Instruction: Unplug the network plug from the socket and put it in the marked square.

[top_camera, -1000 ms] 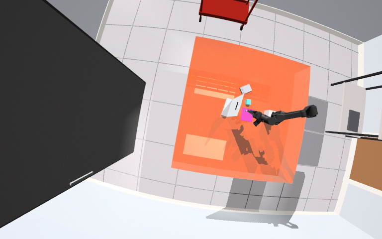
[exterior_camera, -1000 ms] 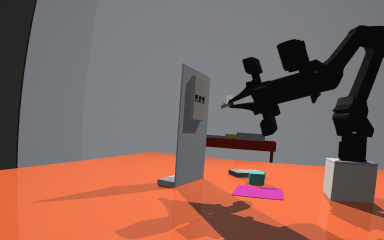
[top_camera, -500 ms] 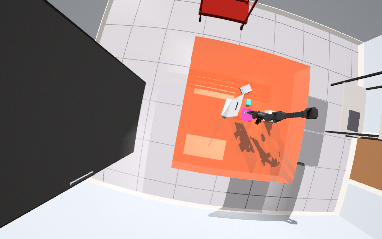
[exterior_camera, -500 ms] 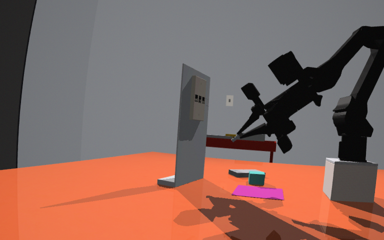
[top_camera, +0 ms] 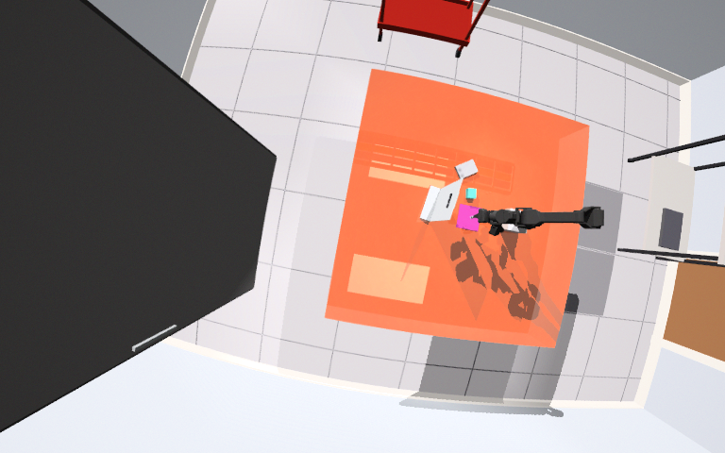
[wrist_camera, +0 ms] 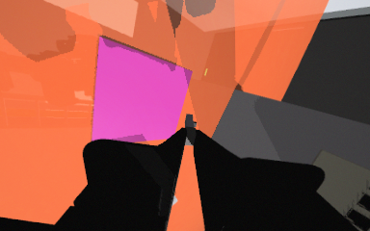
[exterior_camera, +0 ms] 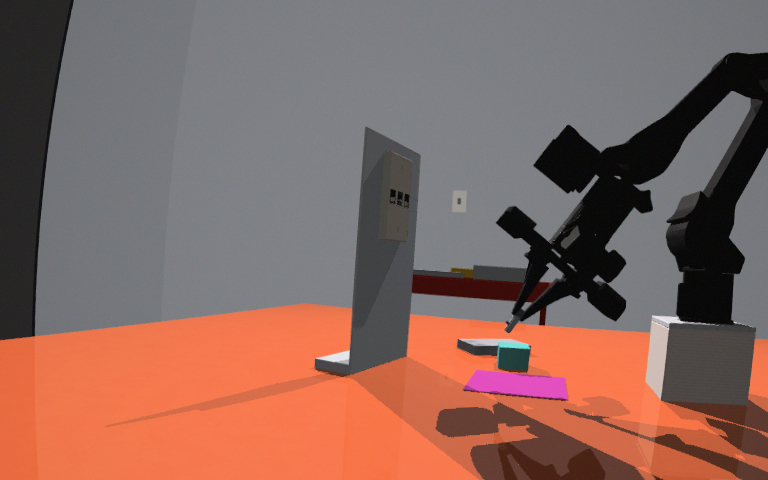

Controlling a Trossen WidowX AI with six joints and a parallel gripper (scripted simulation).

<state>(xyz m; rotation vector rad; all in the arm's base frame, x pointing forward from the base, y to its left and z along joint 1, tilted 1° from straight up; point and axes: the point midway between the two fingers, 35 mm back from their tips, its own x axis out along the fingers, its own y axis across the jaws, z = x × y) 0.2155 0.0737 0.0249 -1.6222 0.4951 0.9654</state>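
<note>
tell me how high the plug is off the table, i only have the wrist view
Observer: In the exterior view the plug hangs a little above the table, pinched in the end effector, touching nothing below.
Operator: anything near the square i can't see
Observer: A teal cube stands just beyond the far edge of the pink square.
Operator: am i over the square
Observer: From the top view, the tip is over the square's arm-side edge.
</note>
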